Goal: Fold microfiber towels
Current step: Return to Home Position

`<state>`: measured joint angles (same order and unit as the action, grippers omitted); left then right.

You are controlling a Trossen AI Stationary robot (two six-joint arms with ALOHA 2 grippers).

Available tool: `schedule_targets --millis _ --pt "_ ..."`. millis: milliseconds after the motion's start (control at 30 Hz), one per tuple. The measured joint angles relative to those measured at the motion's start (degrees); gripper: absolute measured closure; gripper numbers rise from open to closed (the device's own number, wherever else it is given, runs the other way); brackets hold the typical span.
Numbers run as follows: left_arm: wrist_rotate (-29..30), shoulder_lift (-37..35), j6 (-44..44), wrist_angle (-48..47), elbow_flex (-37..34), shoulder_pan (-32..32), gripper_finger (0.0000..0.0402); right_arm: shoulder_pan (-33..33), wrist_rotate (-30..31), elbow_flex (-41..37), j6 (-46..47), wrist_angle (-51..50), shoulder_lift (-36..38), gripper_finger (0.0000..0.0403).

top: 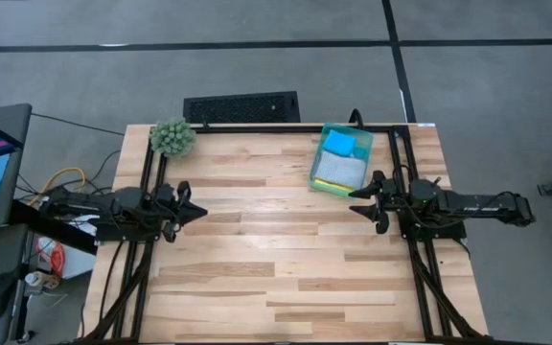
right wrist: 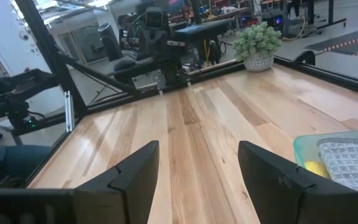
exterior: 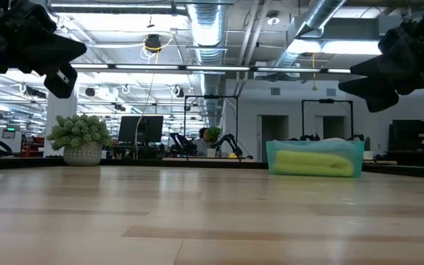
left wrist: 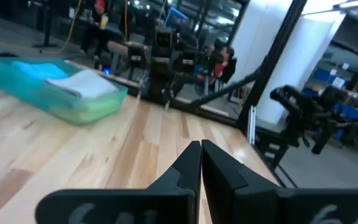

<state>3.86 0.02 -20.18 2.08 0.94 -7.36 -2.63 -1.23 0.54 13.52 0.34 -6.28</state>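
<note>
The towels lie folded inside the translucent green bin (top: 341,159) at the table's far right. A bright blue towel (top: 341,144) and a pale grey one (top: 340,171) show on top. A yellow towel (exterior: 313,163) shows through the bin's wall in the low view. My left gripper (top: 199,212) is shut and empty above the table's left side. My right gripper (top: 357,198) is open and empty, just near of the bin.
A fuzzy green ball-shaped plant (top: 172,137) stands at the far left corner. A black keyboard-like grille (top: 241,106) lies beyond the far edge. Bare wood (top: 276,249) fills the table's middle and near part. People show in the room beyond.
</note>
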Motion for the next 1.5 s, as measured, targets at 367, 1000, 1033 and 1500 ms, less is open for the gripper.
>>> schedule_targets --millis 367,1000,1033,1500 --pt "2.8 0.4 0.0 -0.5 0.1 0.8 0.0397 0.0 -0.2 0.0 0.0 -0.2 -0.1 0.0159" --pt "2.6 0.4 0.0 -0.7 0.1 0.8 0.0397 0.0 -0.2 0.0 0.0 -0.2 -0.1 0.0159" --pt "2.6 0.4 0.0 -0.7 0.1 0.8 0.0397 0.0 -0.2 0.0 0.0 -0.2 -0.1 0.0159" --pt "2.6 0.4 0.0 -0.8 0.1 0.8 0.0397 0.0 -0.2 0.1 0.0 -0.2 -0.1 0.0159"
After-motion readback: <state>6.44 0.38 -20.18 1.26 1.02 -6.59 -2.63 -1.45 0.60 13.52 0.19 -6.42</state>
